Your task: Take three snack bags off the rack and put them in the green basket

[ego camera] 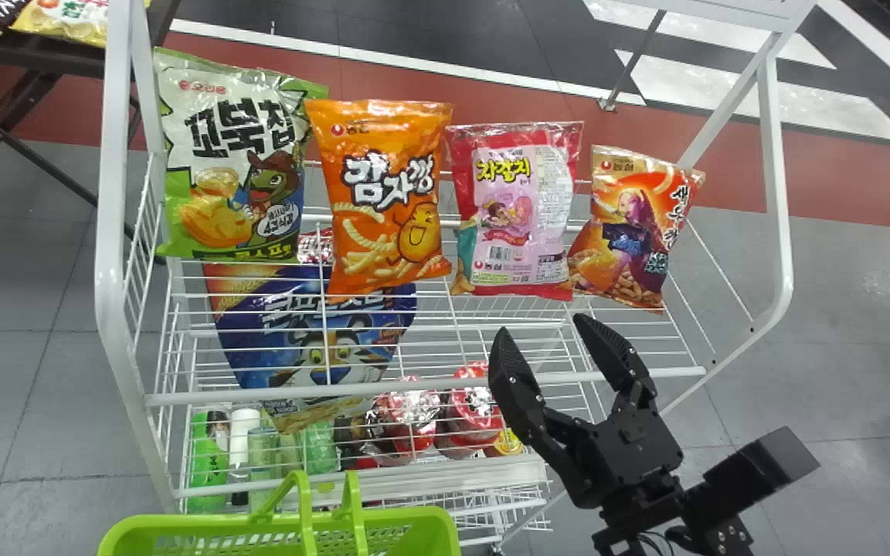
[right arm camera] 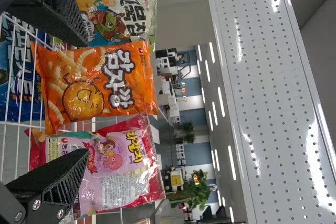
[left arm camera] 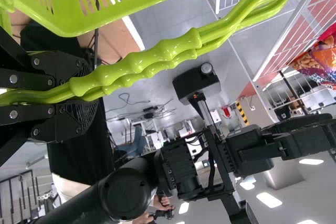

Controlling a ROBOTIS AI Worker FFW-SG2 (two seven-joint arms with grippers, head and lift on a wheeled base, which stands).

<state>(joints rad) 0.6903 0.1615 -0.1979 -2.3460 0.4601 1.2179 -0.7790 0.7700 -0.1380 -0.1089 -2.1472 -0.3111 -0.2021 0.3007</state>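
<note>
Facing the rack [ego camera: 110, 232], the right gripper [ego camera: 544, 324] holds its two fingers wide apart. In the head view its fingertips lie near the pink bag [ego camera: 514, 208] and the red-orange bag [ego camera: 634, 224], just on the near side of both and apart from them. Farther left along the same upper shelf stand the orange bag [ego camera: 383, 193] and the green-and-white bag [ego camera: 232, 154], and a blue bag [ego camera: 314, 332] sits lower down. The green basket [ego camera: 182, 525] is in front of the rack, to the left of that gripper.

The left wrist view gives the other side of the work: the left gripper [left arm camera: 90, 95] is closed around the basket's handles [left arm camera: 157, 59]. The right wrist view looks between the right gripper's [right arm camera: 87, 97] spread fingers at the orange bag and part of the pink one, and adds a perforated white panel [right arm camera: 262, 77].
</note>
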